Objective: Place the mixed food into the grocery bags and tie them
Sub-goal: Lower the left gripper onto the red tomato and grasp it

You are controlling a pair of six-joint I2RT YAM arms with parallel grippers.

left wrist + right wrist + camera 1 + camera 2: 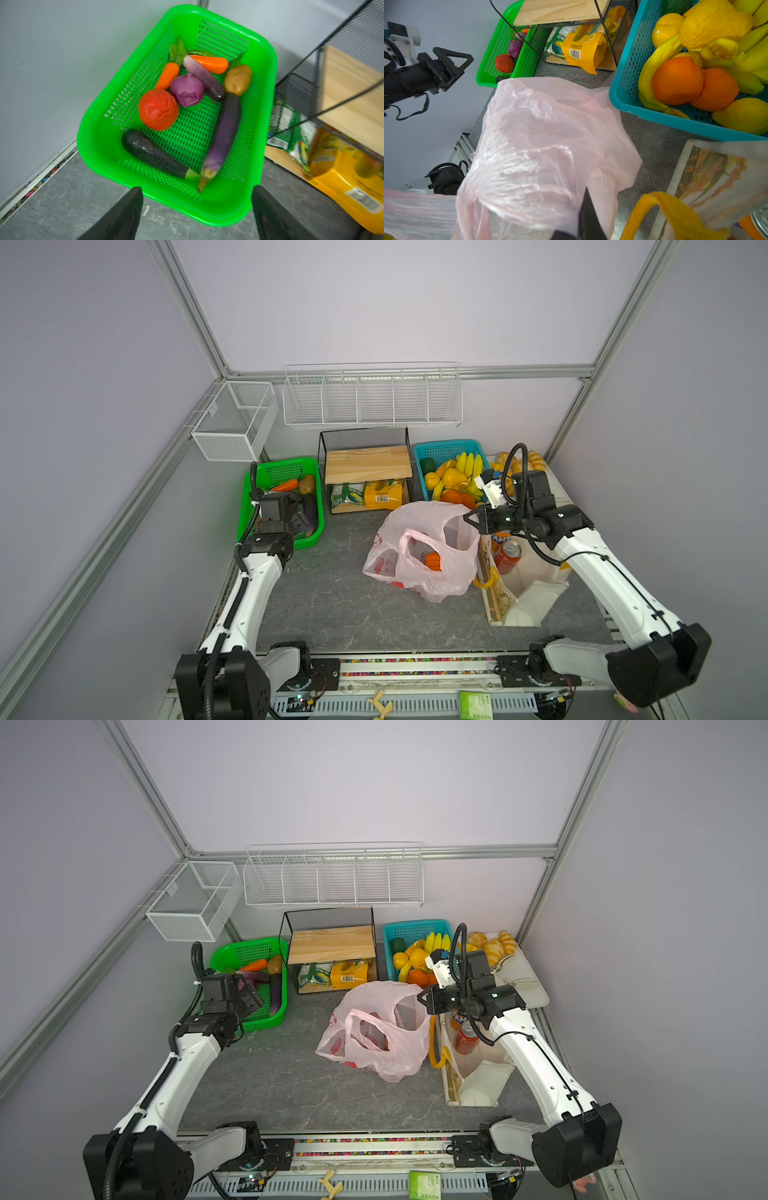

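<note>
- Pink film of the plastic bag (424,549) is pinched by the right hand (473,518), clenched on the rim at about 2 o'clock of the bag in both top views, so that the mouth is held up. An orange toy pumpkin (433,561) is seen inside.
- The left hand (197,190) is held spread and empty over the near rim of the green basket (268,87), which stands between 9 and 10 o'clock of the bag on the worktop (332,605).
- The red tomato (158,109) and the purple onion (187,89) are found in that basket, ahead of and below the spread fingers. Both are round, so no long axis need be matched.
- A dark eggplant (153,154) is laid across the path between hand and tomato, so a steep descent is judged safer.
- The left arm is plainly the nearer; the right is occupied with the bag.
- A Fanta can (500,538) and a red soda can (509,558) are already stood in the canvas tote (523,593).
</note>
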